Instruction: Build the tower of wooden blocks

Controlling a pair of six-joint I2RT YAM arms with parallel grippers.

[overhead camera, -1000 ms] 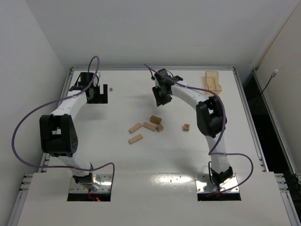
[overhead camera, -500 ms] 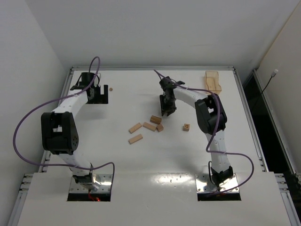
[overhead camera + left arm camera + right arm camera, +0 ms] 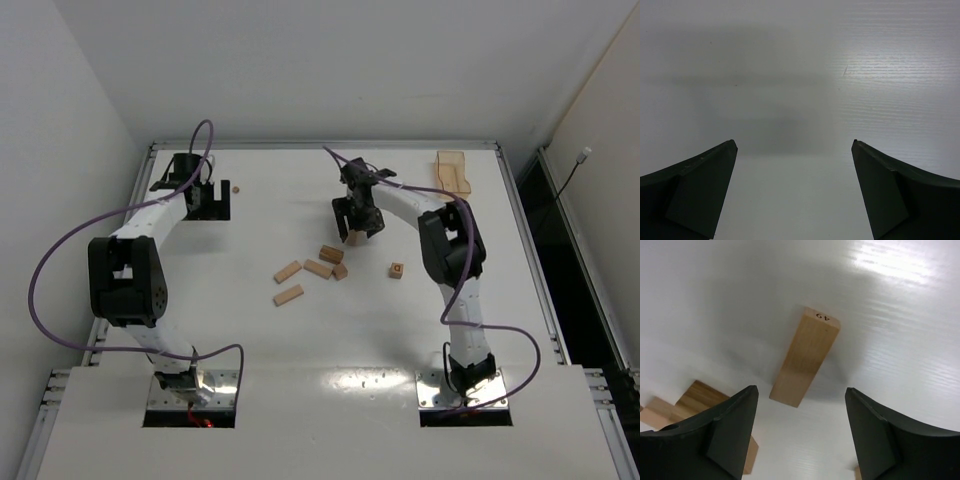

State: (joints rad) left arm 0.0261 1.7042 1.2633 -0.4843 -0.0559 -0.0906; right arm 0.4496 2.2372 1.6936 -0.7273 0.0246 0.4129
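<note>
**Right jaws wide around a bar lying flat**

The right gripper point(image 3: 800, 389) hung over the middle of the table point(image 3: 270, 340) with its jaws parted. Its dark fingers point(image 3: 732, 432) stood clear on either side of a flat-lying bar point(image 3: 806, 356) and touched neither face. The bar was light-tan wood and lay flat on the table (one end face bore a small printed "49"), casting a soft shadow round it. It lay alone on the white surface, with nothing on top of it.

The other wood blocks point(image 3: 329, 263) lay loose. A cluster of three sat just beside this bar, on the side nearer the arm bases. Two flat bars point(image 3: 287, 271) lay a little to the left of the cluster, one nearer the bases than the other. A single cube point(image 3: 397, 270) rested to the right, apart from the rest.

The left gripper point(image 3: 794, 144) was far off at the back left, its jaws spread wide over bare white table. A brown bead point(image 3: 236, 188) lay near it. A pale tray point(image 3: 452, 170) sat in the back right corner.
</note>
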